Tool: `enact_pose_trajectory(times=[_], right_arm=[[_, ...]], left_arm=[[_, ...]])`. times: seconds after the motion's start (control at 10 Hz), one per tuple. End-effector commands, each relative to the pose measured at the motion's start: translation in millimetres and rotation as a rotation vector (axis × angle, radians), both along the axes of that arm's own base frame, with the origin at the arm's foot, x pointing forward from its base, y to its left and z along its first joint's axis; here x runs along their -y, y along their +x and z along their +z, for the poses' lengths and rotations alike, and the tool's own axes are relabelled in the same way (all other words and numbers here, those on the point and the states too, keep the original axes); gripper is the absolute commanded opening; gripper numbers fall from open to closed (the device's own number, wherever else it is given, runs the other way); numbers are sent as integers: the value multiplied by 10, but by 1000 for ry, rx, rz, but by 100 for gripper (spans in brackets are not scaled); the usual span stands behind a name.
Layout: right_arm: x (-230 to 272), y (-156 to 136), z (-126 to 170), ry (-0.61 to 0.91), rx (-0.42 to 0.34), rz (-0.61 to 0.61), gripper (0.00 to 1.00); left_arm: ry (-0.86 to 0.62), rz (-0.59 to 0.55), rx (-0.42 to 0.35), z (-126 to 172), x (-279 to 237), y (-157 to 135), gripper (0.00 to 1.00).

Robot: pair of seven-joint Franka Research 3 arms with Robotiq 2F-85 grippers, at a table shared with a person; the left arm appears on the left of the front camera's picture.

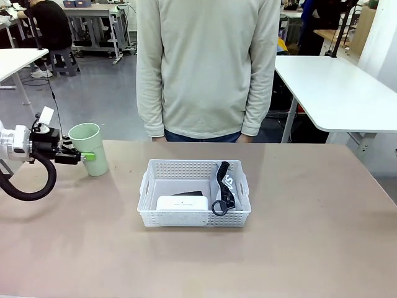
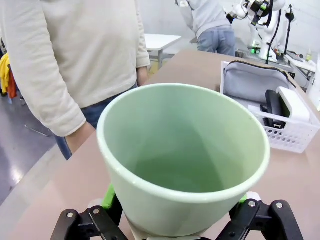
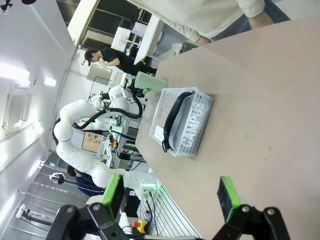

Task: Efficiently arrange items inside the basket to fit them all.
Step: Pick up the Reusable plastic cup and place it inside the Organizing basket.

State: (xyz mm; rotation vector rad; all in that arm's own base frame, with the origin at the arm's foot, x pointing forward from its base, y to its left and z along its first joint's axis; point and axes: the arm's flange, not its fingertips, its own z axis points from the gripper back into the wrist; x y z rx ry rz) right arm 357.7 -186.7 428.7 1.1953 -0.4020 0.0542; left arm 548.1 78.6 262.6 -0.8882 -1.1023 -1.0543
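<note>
Table's left edge: left gripper (image 1: 79,156), jaws wide, straddles the green cup (image 1: 89,148). Basket (image 1: 194,194) mid-table holds pouch (image 1: 226,184), stapler (image 2: 274,106) and case (image 1: 182,203). Right gripper (image 3: 172,196) gapes empty.

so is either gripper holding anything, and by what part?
Left gripper brackets the pale green cup low on its wall, jaws wide; a firm grip cannot be told. Right gripper is open, empty.
</note>
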Motion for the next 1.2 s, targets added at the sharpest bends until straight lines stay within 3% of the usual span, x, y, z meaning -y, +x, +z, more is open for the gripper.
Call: enact_pose_trajectory(times=[0.0, 0.1, 0.4, 0.5, 0.7, 0.8, 0.9, 1.0, 1.1], right_arm=[[23, 6, 20, 10, 13, 6, 100], [23, 6, 20, 10, 13, 6, 100], [23, 6, 20, 10, 13, 6, 100], [23, 6, 20, 10, 13, 6, 100], [23, 6, 20, 10, 13, 6, 100], [23, 6, 20, 10, 13, 6, 100], [23, 6, 20, 10, 13, 6, 100], [23, 6, 20, 10, 13, 6, 100], [23, 6, 20, 10, 13, 6, 100]], left_arm=[[-49, -1, 14, 8, -32, 31, 100], [-63, -10, 1, 5, -33, 41, 100], [-53, -14, -26, 1, -40, 36, 10], [-52, -14, -21, 17, -46, 17, 0], [-61, -6, -28, 73, -60, -26, 0], [-64, 13, -60, 133, -80, -65, 31], [-46, 30, -104, 266, -114, -152, 31], [-18, 18, -131, 507, -141, -300, 0], [25, -8, -153, 771, -130, -466, 31]])
